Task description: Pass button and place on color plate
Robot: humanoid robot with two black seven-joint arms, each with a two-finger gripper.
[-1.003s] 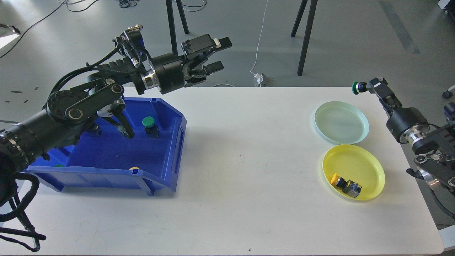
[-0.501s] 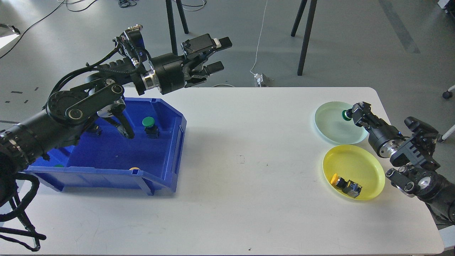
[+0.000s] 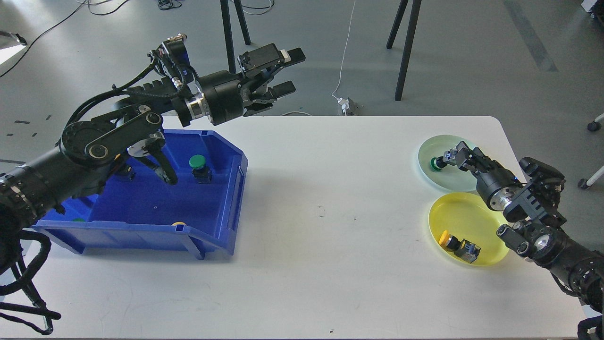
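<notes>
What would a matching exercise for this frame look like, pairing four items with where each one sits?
Items:
1. green-capped push button held by the right gripper
2. yellow-capped push button
3. second green-capped push button
4. left gripper

Places:
A. in the blue plastic bin
B. raised above the table's far edge
C. over the pale green round plate
D. in the yellow round plate

Pairs: 1-C, 2-D, 3-A, 4-B

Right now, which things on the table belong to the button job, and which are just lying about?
In the job: right gripper holding green button over green plate; yellow plate with yellow button; blue bin with spare green button; left gripper, open.
Lying about: floor cable, stand legs.
</notes>
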